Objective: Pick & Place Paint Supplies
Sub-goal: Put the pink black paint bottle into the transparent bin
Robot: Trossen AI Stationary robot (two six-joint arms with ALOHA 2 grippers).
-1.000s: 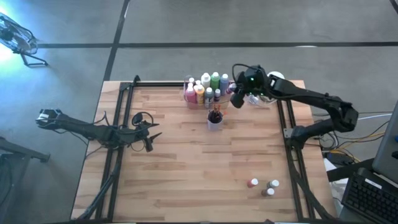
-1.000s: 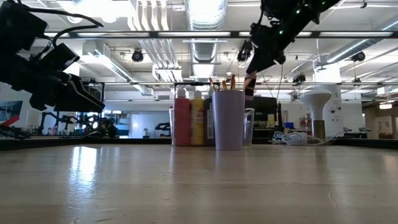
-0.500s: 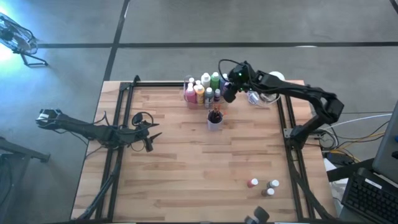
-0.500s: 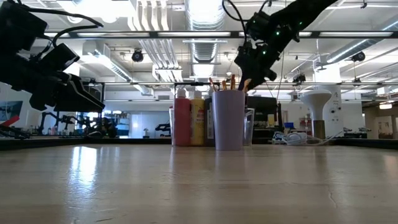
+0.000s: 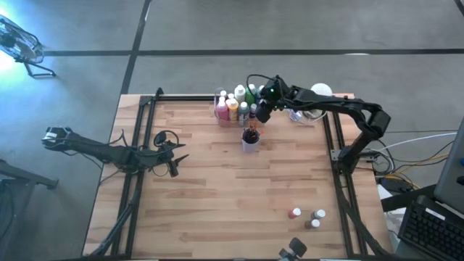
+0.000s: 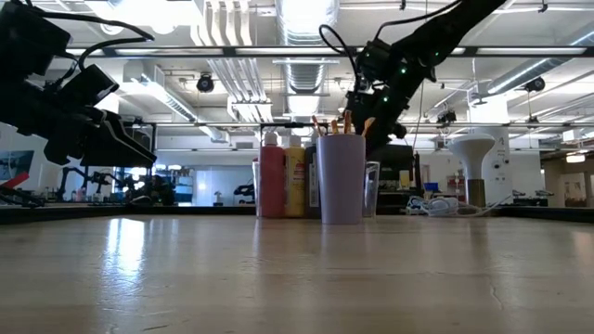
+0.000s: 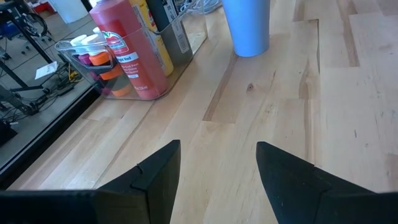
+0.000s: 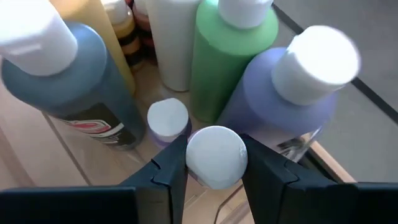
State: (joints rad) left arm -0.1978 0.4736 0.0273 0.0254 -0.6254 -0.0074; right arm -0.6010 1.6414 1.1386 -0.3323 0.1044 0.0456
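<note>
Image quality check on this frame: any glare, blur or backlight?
Low view: ceiling lights blow out, leaving the left arm a silhouette, with sheen on the table. Right wrist view: purple bottle's cap is blurred. High view: glare at the left edge.

Body of small white-capped bottle (image 8: 216,155) hidden beneath its own cap and between dark fingers (image 8: 166,169) of right hand (image 8: 214,177). Dark-bodied bottle (image 8: 68,81) cut off at picture's edge. Brush tips in pale plastic cup (image 5: 250,139) too small to tell apart from above. Red bottle (image 7: 127,59) cropped at its top.
</note>
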